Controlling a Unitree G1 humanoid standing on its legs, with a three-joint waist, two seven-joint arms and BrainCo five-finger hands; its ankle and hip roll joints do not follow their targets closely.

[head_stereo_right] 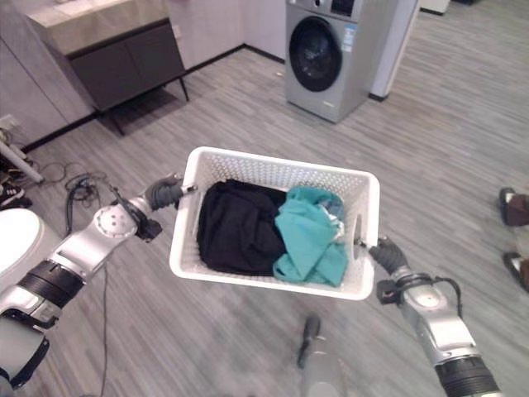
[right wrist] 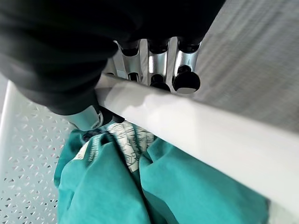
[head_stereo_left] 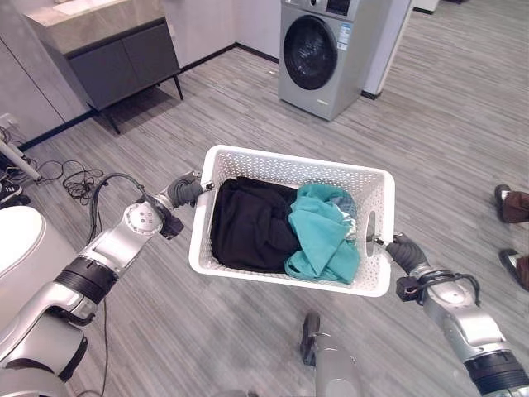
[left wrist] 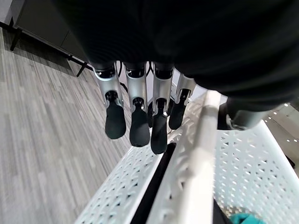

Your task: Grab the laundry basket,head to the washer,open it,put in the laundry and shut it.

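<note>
Two hands on one white basket [head_stereo_left: 248,161], held off the grey plank floor [head_stereo_left: 446,124] between both arms; left hand [head_stereo_left: 183,191] at the short end on the robot's left, right hand [head_stereo_left: 402,250] at the opposite short end beside the handle slot; left fingers [left wrist: 140,126] hanging down the outside of the perforated wall, slightly bent, with the thumb [left wrist: 243,119] tucked over the rim on the inner side, so pinching the rim between them; right fingers [right wrist: 159,65] curled over the far side of the white rim bar, thumb pressed beneath it on the laundry side, clamped round that rim. Inside the basket, a black garment [head_stereo_left: 248,223] piled toward the left end and a teal garment [head_stereo_left: 322,236] bunched toward the right end, touching each other, with a patch of patterned cloth [right wrist: 126,140] showing among the teal folds. Well apart, ahead and slightly right, a grey washer [head_stereo_left: 318,54] with its round dark door closed, standing against a white wall; farther left, a dark cabinet [head_stereo_left: 124,62] with a stone-grey top. At the right edge, a person's shoes [head_stereo_left: 514,205] on the floor; at the left edge, loose cords [head_stereo_left: 74,178] on the floor.
</note>
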